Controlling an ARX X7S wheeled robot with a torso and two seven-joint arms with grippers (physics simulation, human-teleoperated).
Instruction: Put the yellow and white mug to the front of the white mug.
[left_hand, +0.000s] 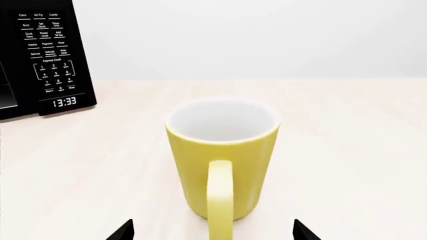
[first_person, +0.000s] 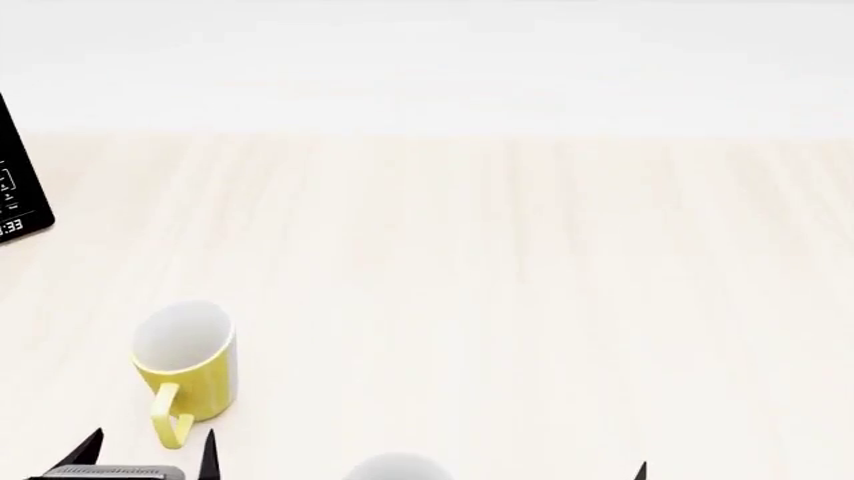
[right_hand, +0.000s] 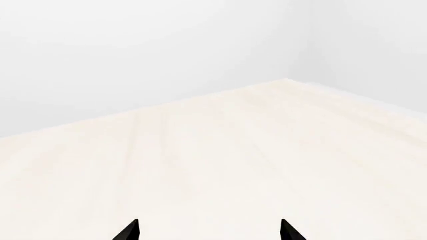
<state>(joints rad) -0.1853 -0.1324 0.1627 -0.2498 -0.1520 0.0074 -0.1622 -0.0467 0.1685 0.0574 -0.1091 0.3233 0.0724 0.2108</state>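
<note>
On the pale wooden counter, toward its near left, the small cylindrical yellow and white mug stands upright, its yellow handle pointing back at the left gripper. That gripper's black fingertips are spread wide, one on each side of the handle, touching nothing. Well to the right, at the near edge, only the rim of the plain white mug shows. The right gripper is likewise spread over bare counter. A black microwave sits far left.

Head view high over counter, left wrist close behind yellow and white mug, both sharing microwave
</note>
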